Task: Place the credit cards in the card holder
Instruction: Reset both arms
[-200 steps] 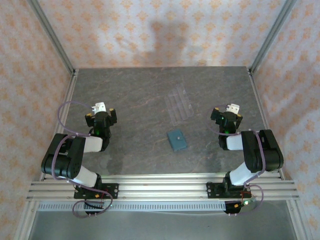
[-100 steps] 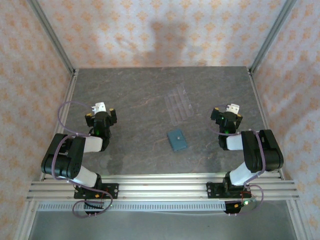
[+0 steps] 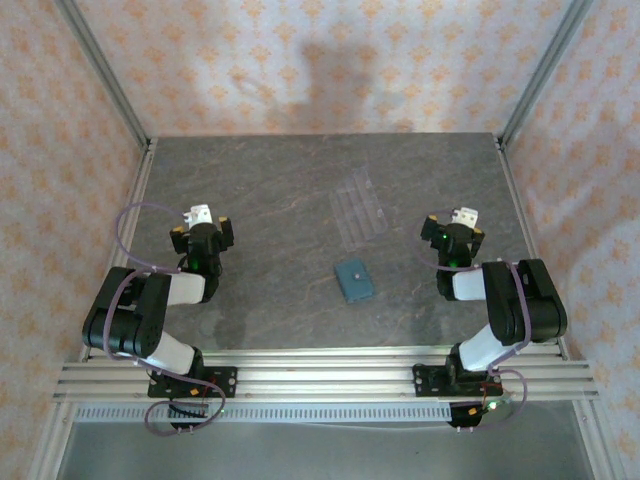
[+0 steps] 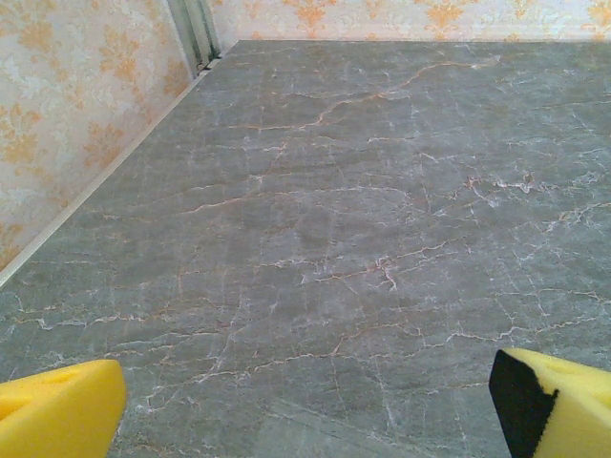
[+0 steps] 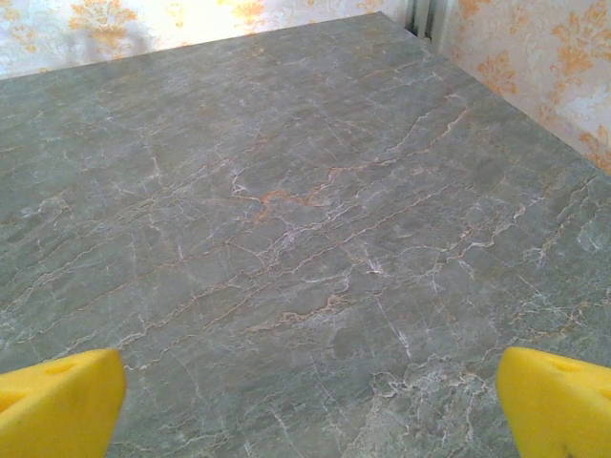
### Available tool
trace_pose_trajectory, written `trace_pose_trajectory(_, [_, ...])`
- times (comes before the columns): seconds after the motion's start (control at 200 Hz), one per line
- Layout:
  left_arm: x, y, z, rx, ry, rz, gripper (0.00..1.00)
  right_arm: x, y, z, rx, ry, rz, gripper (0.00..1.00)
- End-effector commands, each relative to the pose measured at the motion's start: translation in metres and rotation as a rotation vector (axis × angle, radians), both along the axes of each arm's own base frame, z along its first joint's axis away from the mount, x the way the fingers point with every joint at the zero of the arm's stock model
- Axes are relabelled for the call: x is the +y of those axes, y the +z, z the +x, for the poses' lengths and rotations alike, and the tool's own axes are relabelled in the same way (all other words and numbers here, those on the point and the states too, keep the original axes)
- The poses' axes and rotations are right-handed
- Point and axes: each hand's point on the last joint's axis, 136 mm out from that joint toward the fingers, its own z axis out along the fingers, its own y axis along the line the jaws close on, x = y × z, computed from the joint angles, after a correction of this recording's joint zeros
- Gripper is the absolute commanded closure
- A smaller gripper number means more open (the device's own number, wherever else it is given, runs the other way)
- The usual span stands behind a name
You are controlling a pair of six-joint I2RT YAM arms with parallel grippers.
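Left gripper (image 3: 202, 230): released, its yellow pads (image 4: 57, 412) spread wide over bare table (image 4: 315, 239); I have it low and holding nothing.
Right gripper (image 3: 453, 236): likewise slack and empty, pads (image 5: 558, 401) far apart, so either arm is free to start.
Card holder (image 3: 354, 280): folded shut and flat on the table, between my two grippers, nearer the right one and a little back toward its base.
Clear rack (image 3: 358, 212): just ahead of the holder, forward and to the left of the right gripper (not my target, I judge).
Credit cards: I cannot tell where they lie from these views.
Why so: I read this as a rest pose, both tools well apart from the holder so nothing gets nudged.
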Motion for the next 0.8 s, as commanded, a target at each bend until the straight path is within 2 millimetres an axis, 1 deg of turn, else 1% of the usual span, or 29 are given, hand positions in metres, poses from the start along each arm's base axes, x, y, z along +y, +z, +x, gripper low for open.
trace_pose_trajectory(0.0, [0.0, 0.008, 0.004, -0.021, 0.002, -0.009, 0.01, 0.0, 0.012, 0.003, -0.036, -0.005, -0.015, 0.01])
trace_pose_trajectory(0.29, [0.0, 0.009, 0.004, -0.026, 0.001, -0.009, 0.0, 0.0, 0.013, 0.003, -0.046, -0.01, -0.02, 0.01])
trace_pose_trajectory(0.375, [0.005, 0.015, -0.006, -0.073, 0.033, -0.013, 0.0, 0.0, 0.013, 0.002, -0.044, -0.01, -0.02, 0.01])
trace_pose_trajectory(0.425, [0.006, 0.014, -0.01, -0.088, 0.039, -0.018, 0.0, 0.0, 0.013, 0.002, -0.043, -0.009, -0.019, 0.01])
trace_pose_trajectory(0.465, [0.007, 0.011, -0.009, -0.069, 0.044, -0.014, 0.0, 0.0, 0.013, 0.003, -0.045, -0.01, -0.02, 0.01])
trace_pose_trajectory(0.505, [0.008, 0.007, -0.003, -0.027, 0.055, -0.009, 0.0, 0.0, 0.013, 0.003, -0.045, -0.01, -0.02, 0.01])
trace_pose_trajectory(0.515, [0.009, 0.009, -0.001, -0.023, 0.06, -0.006, 0.0, 0.0, 0.013, 0.003, -0.044, -0.009, -0.019, 0.01])
trace_pose_trajectory(0.54, [0.004, 0.011, 0.001, -0.03, 0.038, -0.004, 0.0, 0.0, 0.013, 0.002, -0.043, -0.01, -0.02, 0.01])
trace_pose_trajectory(0.585, [0.0, 0.007, 0.004, -0.021, -0.001, -0.006, 0.0, 0.0, 0.013, 0.002, -0.044, -0.011, -0.021, 0.01])
trace_pose_trajectory(0.796, [-0.002, 0.008, 0.005, -0.017, -0.013, -0.012, 0.0, 0.0, 0.012, 0.003, -0.042, -0.01, -0.02, 0.01])
